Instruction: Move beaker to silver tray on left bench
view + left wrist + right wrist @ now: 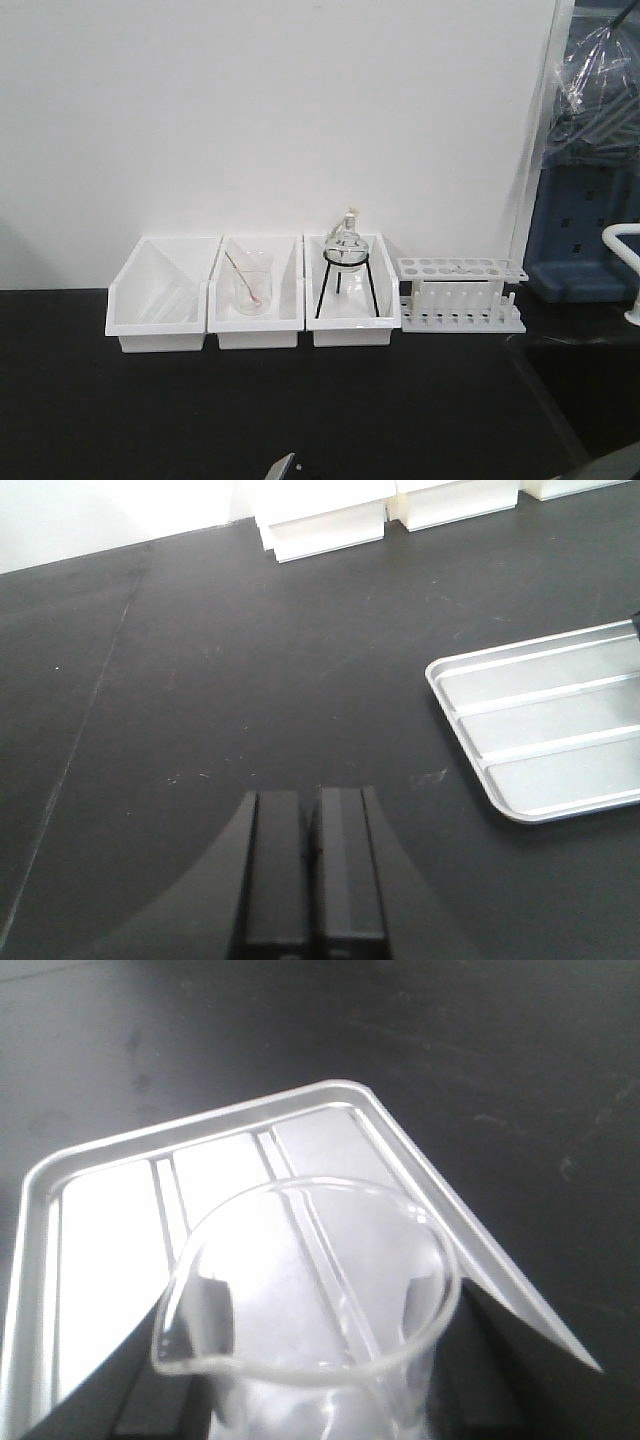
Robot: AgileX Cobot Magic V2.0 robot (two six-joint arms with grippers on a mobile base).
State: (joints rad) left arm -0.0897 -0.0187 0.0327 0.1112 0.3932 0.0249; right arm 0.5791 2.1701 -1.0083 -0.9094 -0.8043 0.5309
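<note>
Our right claw grips the beaker [310,1290] just above the silver tray [100,1220] on the black surface [250,660]; left claw [312,855] closed, empty.

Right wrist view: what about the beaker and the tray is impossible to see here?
- Beaker base: cut off by the bottom edge, so whether it touches the silver tray is unclear.
- Right gripper fingers: only dark shapes through the glass.
- Silver tray's near end: hidden behind the beaker.
- Front view: beaker and tray out of frame.
</note>
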